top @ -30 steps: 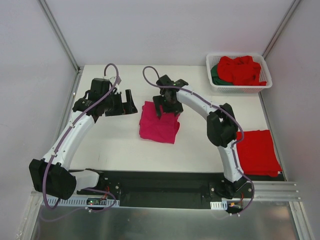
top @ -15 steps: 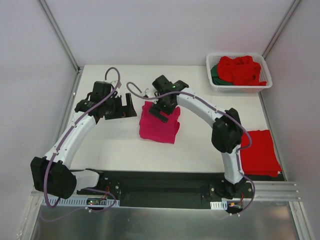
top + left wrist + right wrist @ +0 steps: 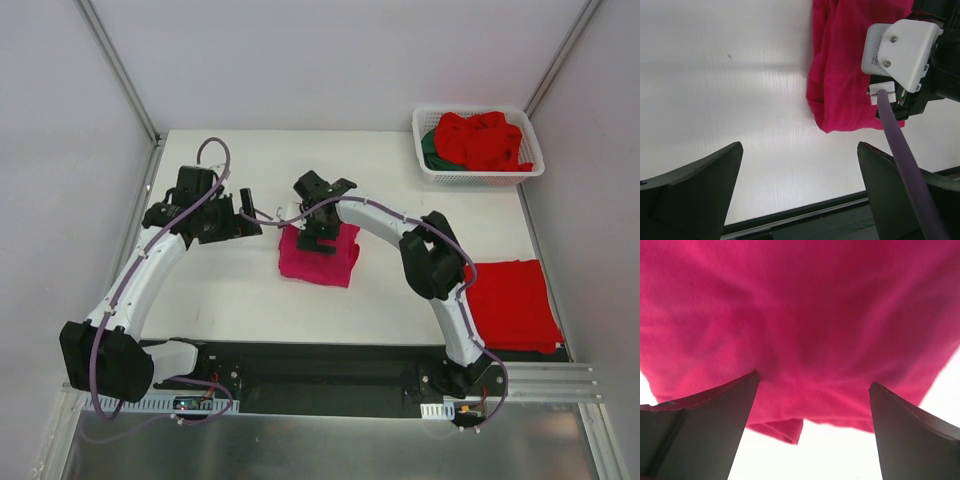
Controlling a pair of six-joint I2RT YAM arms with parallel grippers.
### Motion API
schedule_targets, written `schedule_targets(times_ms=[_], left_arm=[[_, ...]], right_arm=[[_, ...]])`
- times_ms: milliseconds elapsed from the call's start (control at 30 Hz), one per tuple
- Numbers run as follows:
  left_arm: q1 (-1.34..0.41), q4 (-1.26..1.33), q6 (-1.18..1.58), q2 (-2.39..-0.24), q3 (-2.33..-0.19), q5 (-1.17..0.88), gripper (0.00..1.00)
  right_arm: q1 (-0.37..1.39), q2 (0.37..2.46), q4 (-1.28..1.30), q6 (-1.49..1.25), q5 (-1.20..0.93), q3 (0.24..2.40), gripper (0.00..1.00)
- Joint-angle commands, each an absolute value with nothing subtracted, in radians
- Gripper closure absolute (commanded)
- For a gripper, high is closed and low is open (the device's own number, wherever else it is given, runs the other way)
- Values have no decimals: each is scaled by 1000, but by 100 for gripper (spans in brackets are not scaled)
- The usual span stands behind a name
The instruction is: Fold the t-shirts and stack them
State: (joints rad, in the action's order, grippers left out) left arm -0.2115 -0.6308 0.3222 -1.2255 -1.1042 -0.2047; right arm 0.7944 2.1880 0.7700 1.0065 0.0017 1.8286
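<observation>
The folded magenta t-shirt [image 3: 320, 258] lies mid-table; the right gripper [image 3: 318, 232] hangs over its middle, jaws spread wide above the cloth, nothing pinched; the left gripper [image 3: 243, 210], likewise released and empty, sits just left of that shirt over the table [image 3: 230, 290]; a folded red t-shirt [image 3: 512, 303] lies near right; the white basket [image 3: 480, 176], far right, holds a crumpled red t-shirt [image 3: 482, 138] and a dark green t-shirt [image 3: 429, 150]

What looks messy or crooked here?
The pink t-shirt lies folded but tilted on the table, one corner poking out. In the white basket, red t-shirts sit crumpled over a green one. Nothing looks spilled or broken.
</observation>
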Motion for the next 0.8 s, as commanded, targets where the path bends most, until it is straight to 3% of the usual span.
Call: schedule_targets(times_ms=[0, 367, 767], left_arm=[[-135, -672, 319, -1174, -1066, -181, 1], [14, -693, 310, -1118, -1009, -186, 1], [26, -693, 322, -1075, -997, -149, 1]], right_arm=[[798, 2212, 744, 1049, -54, 1890, 4], [801, 2250, 762, 1040, -103, 1922, 4], [792, 2330, 805, 1019, -112, 1953, 4]])
